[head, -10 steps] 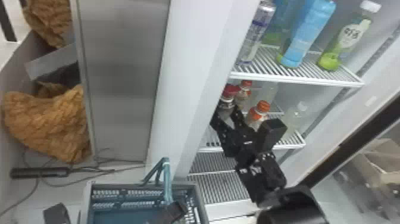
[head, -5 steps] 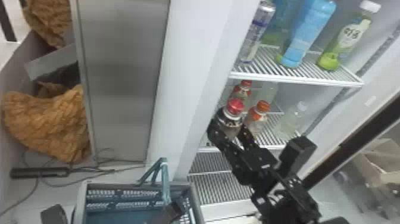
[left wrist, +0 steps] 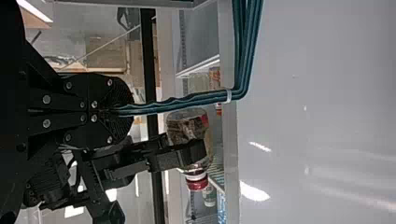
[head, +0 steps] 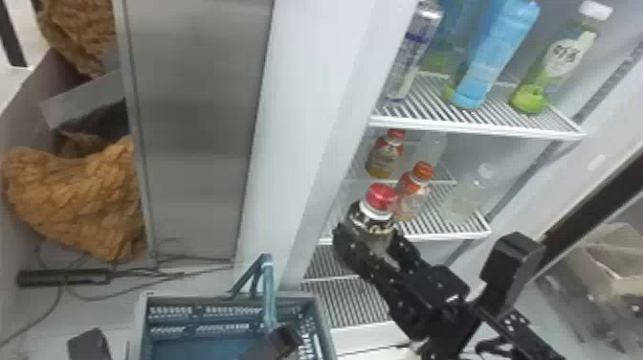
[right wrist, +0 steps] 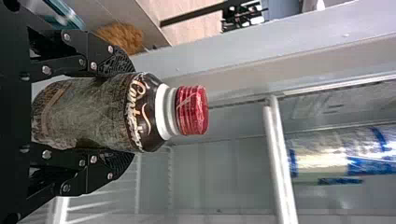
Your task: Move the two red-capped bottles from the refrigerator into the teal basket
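Bottle (head: 374,221), red-capped, dark-labelled plastic: clasped by right gripper (head: 371,243), drawn farther out near white wire shelf (head: 454,236)'s front-left corner. Left gripper (head: 286,338): closed on teal plastic handle (head: 269,297).

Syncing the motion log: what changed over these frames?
Right end effector and its red-capped bottle moved down and slightly right in the head view. No new grasp or release. Unchanged: left end effector at basket handle, orange-capped bottle on shelf.

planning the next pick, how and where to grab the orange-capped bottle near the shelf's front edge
I'd grip the bottle's body below the cap, coming level from the open front: it stands upright near the shelf's edge, and its rounded sides should suit a sideways squeeze.
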`<state>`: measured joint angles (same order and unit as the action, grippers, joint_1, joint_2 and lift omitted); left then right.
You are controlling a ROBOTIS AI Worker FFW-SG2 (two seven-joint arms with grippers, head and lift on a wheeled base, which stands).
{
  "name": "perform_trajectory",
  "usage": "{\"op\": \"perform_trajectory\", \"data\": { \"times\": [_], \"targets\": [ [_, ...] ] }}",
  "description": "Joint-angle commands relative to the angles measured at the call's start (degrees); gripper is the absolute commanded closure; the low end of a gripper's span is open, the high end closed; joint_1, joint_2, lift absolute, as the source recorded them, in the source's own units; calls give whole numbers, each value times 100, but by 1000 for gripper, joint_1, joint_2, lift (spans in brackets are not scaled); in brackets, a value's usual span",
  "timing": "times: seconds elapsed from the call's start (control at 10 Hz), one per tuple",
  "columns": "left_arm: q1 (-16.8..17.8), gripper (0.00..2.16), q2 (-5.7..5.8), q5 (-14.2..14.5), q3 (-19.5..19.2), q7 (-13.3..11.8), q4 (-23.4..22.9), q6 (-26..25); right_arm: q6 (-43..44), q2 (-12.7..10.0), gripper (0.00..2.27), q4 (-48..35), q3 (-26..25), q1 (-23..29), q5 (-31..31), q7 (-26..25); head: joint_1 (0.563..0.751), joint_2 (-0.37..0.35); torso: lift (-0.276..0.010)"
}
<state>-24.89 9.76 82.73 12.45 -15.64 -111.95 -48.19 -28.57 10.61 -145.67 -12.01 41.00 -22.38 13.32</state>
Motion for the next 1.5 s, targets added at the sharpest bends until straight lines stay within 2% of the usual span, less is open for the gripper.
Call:
{"op": "perform_trajectory", "data": {
  "times": [0.0, 0.1, 0.4, 0.7, 0.9, 1.1, 1.4],
  "targets": [
    [0, 1154, 0, 0, 0, 0, 8, -18, -461, -33, 820, -304, -67, 175, -59, 22, 695, -350, -224],
    [0, 1154, 0, -12, -11, 0, -6, -18, -1206, -68, 818, -613, -147, 245, -59, -13, 695, -350, -224],
    [14, 1154, -9, -12, -11, 0, 8, -18, -2317, -68, 820, -712, -159, 217, -344, -189, 695, -350, -224],
    [14, 1154, -9, -12, -11, 0, -6, -18, -2809, -68, 818, -290, -159, 6, -847, -198, 695, -350, -224],
    [0, 1154, -18, -12, -22, 0, 8, -18, -2964, -68, 820, 90, -147, -177, -1041, -22, 695, -350, -224],
    [0, 1154, -18, -12, -34, 0, 8, -4, -3091, -42, 791, 906, -147, -613, -1155, 531, 695, -350, -224],
    [-14, 1154, -26, -12, -45, 0, -6, 10, -2908, -42, 246, 1173, -147, -725, -1121, 725, 695, -350, -224]
  ]
}}
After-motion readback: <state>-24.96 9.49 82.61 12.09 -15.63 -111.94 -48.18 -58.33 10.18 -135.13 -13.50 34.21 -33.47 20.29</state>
